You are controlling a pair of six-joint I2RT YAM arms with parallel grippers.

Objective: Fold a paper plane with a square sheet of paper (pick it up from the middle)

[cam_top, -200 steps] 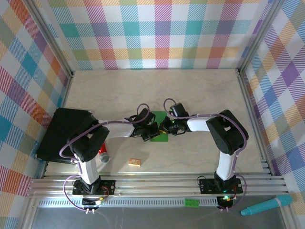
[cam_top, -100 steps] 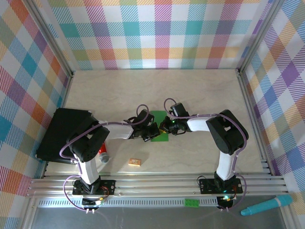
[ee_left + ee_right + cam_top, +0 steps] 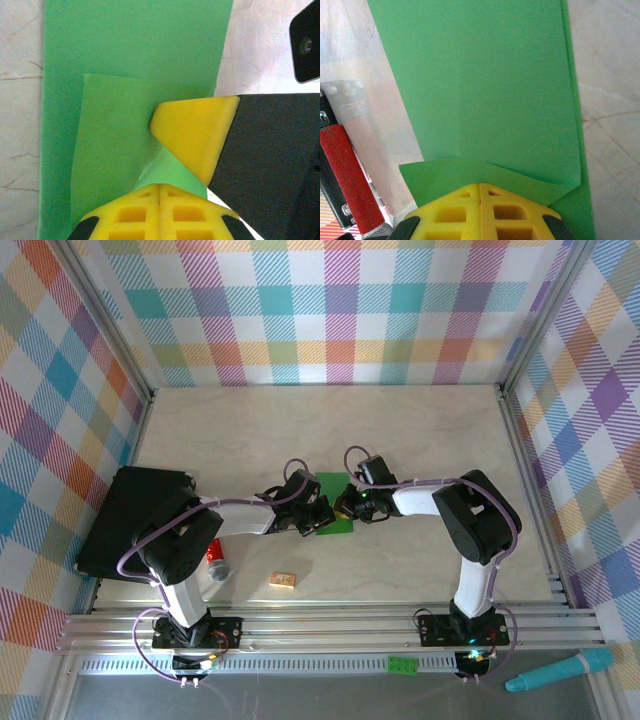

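The square sheet of paper (image 3: pixel 331 484) lies at the middle of the surface (image 3: pixel 400 430): light, limp, quick to crease or slide. The left gripper (image 3: pixel 159 200), pressed together, seems to pinch a raised flap corner; the right gripper (image 3: pixel 480 200), likewise pressed together, bears on the fold. Open room lies beyond the paper's far edge

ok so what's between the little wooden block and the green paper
Nothing: in the top view, the tabletop between the wooden block and the green paper is bare.
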